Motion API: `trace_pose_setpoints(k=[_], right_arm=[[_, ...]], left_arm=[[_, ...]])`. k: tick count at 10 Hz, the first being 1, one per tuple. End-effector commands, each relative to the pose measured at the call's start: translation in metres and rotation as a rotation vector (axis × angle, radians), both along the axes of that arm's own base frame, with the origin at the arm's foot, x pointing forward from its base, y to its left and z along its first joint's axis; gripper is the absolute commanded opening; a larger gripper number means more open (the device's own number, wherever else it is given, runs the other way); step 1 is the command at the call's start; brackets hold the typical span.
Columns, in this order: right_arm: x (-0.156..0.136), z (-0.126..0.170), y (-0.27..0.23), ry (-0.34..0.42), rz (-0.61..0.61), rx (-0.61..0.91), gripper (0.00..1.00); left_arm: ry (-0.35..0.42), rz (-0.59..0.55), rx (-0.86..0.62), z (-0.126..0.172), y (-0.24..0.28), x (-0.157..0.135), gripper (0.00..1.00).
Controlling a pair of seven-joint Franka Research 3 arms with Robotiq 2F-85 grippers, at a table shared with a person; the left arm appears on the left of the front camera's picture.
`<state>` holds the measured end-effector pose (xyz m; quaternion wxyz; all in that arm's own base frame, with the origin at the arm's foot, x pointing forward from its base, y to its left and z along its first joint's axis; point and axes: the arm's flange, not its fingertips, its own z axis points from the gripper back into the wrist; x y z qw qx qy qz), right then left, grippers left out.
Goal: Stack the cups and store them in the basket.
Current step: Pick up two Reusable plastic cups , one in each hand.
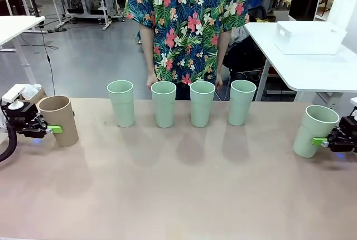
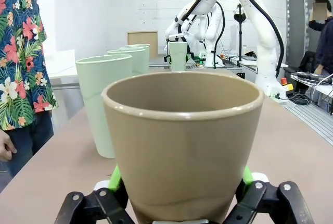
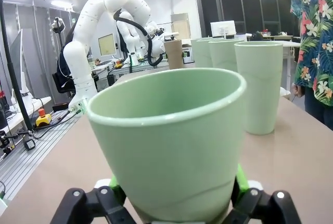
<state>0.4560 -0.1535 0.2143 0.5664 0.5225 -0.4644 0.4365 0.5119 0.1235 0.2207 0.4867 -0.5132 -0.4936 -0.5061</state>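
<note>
A tan-brown cup stands slightly tilted at the table's left end, and my left gripper is shut on its lower part. The left wrist view has this cup between the green pads of my left gripper. At the right end my right gripper is shut on a tilted mint-green cup, seen close up inside my right gripper. Several more mint cups stand upright in a row. The white basket sits on another table at the far right.
A person in a floral shirt stands at the far edge behind the row, hands hanging by the table edge. The near half of the table is bare. A gap separates this table from the white table carrying the basket.
</note>
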Motion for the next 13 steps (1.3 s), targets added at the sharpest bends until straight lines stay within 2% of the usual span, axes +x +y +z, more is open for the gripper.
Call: trace_pose_setpoints(k=[1, 2, 3, 4, 5, 6, 13], right_arm=[[-0.0019, 0.0008, 0.0064, -0.004, 0.000, -0.003, 0.80], [-0.0010, 0.0008, 0.0066, -0.010, -0.002, 0.000, 0.60], [-0.0006, 0.0000, 0.0073, -0.008, -0.001, -0.003, 0.75], [-0.0003, -0.0006, 0.0073, -0.005, -0.003, 0.000, 0.40], [-0.0016, -0.0006, 0.0067, -0.046, 0.002, 0.038, 0.55], [0.0003, 0.0002, 0.0013, 0.000, 0.003, 0.002, 0.55], [0.0003, 0.0002, 0.0013, 0.000, 0.003, 0.002, 0.55]], left_arm=[[-0.027, -0.001, -0.029, -0.0002, -0.0084, -0.0048, 0.81], [-0.027, -0.001, -0.032, 0.0001, -0.0093, -0.0050, 0.62], [-0.026, 0.003, -0.030, 0.0004, -0.0101, -0.0059, 0.76], [-0.027, 0.006, -0.031, 0.0006, -0.0107, -0.0063, 0.43], [-0.030, 0.086, -0.048, 0.0020, -0.0118, -0.0068, 0.56], [0.004, -0.007, -0.007, -0.0008, -0.0031, -0.0011, 0.56], [0.004, -0.007, -0.007, -0.0008, -0.0031, -0.0011, 0.56]])
